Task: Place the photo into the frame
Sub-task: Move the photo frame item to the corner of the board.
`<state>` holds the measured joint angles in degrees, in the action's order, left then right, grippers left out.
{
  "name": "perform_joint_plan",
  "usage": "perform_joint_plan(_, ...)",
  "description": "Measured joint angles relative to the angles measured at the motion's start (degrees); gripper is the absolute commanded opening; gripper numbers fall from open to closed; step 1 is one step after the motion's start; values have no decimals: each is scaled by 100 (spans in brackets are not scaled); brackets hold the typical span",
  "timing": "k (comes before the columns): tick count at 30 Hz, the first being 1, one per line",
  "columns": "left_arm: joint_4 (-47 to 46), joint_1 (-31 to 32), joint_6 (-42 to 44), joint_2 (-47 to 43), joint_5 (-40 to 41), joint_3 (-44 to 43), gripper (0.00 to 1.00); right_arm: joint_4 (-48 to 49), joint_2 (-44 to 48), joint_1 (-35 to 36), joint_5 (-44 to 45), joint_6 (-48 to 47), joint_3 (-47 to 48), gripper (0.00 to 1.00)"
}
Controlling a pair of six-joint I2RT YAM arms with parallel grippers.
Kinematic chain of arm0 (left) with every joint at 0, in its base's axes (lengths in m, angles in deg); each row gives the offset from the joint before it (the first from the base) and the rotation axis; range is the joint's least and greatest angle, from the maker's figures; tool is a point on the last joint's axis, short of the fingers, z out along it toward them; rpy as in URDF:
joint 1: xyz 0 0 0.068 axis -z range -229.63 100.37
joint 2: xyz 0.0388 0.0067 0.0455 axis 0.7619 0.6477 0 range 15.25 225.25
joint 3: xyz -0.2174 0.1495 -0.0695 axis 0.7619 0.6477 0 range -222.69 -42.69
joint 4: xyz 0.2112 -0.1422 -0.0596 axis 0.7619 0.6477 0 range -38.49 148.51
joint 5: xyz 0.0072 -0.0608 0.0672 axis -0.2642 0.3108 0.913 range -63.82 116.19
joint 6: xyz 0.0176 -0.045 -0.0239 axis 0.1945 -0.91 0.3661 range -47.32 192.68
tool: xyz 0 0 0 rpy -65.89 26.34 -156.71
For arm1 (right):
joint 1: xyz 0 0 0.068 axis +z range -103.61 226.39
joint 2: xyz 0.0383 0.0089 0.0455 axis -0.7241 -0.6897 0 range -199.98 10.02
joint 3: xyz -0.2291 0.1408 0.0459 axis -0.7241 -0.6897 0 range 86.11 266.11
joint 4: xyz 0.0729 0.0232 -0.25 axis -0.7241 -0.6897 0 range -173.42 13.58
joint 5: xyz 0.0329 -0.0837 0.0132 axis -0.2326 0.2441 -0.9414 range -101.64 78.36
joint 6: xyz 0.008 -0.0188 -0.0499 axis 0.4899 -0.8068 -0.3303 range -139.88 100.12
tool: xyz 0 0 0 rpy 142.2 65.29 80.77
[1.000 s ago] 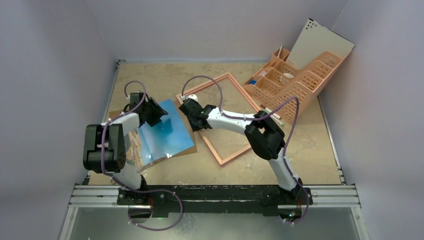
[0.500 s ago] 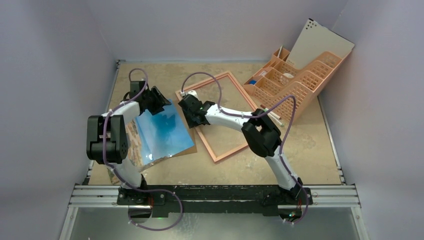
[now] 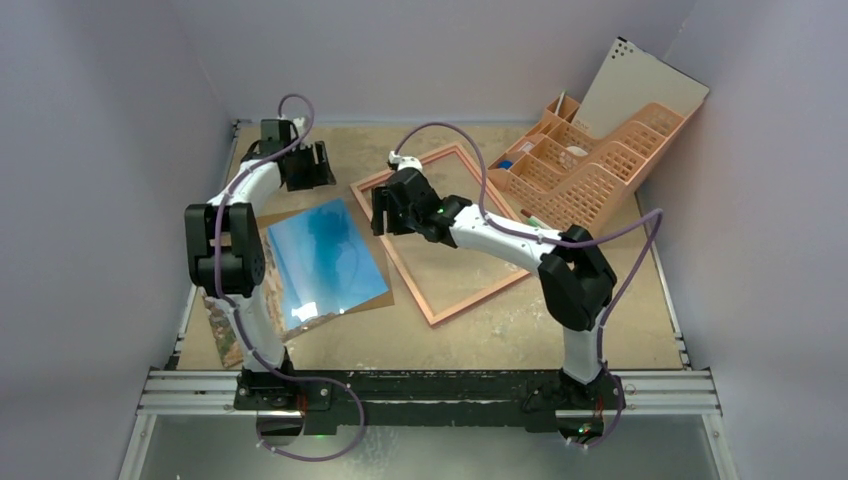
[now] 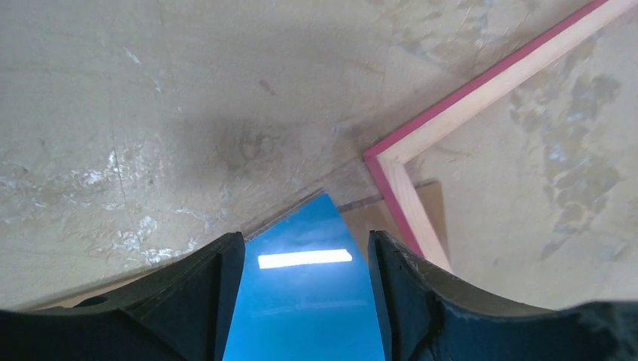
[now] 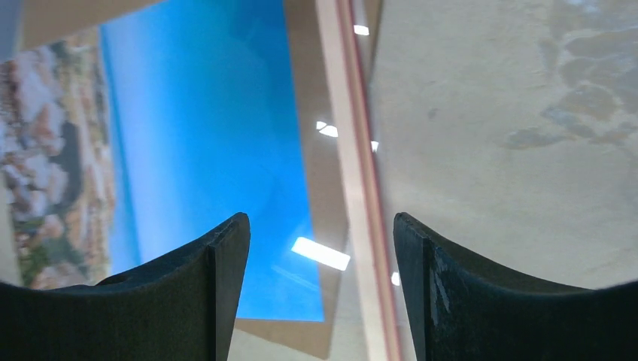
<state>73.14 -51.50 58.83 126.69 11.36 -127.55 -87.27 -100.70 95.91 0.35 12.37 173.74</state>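
Hovering open, the left gripper hangs just beyond the photo.

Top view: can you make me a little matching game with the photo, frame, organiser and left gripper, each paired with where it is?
1 photo; 2 frame; 3 organiser; 4 left gripper.
A far right corner; B on a brown board; C open, over the table's far left; D flat in the middle, pink-edged.
Pairs: 1-B, 2-D, 3-A, 4-C.
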Motion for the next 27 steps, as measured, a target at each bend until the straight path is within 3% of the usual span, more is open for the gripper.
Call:
perform_joint_plan(12,184,0,1003,417,-328,149,61,1102,-83,35,-1353,1305,-1001,71)
perform_joint_plan(21,-315,-7,1207,435,-393,450,62,1298,-597,111,-1696,1902,-1034,70)
perform_joint_plan(27,-275,-79,1421,863,-774,7,57,1419,-634,149,-1829,2109,-1128,70)
